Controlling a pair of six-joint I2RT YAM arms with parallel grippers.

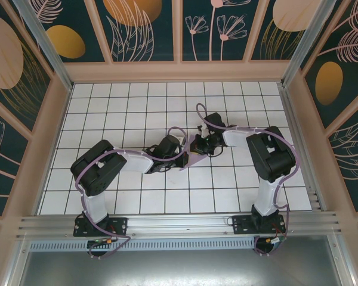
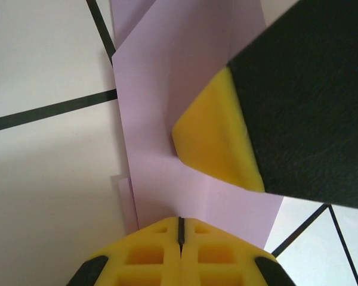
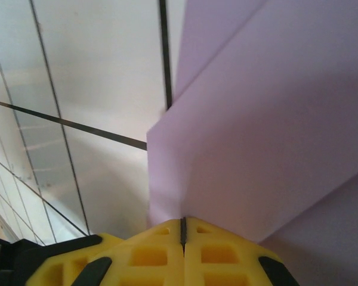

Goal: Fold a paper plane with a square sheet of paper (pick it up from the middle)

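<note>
The lavender sheet of paper point(image 1: 193, 154) is folded into several layers and sits between both grippers at the middle of the tiled floor. In the left wrist view the paper point(image 2: 161, 89) runs straight into the tips of my left gripper point(image 2: 180, 221), whose jaws are shut on its near edge. A yellow fingertip point(image 2: 215, 143) of the right gripper rests on the paper just beyond. In the right wrist view the paper point(image 3: 256, 119) rises at a slant from the tips of my right gripper point(image 3: 182, 221), also shut on it. From above, the left gripper point(image 1: 182, 157) and right gripper point(image 1: 201, 145) nearly touch.
White tiles with black lines point(image 1: 137, 107) cover the floor. Wooden walls with painted panels point(image 1: 179, 71) enclose it at the back and both sides. An aluminium rail point(image 1: 179, 223) carrying both arm bases runs along the near edge.
</note>
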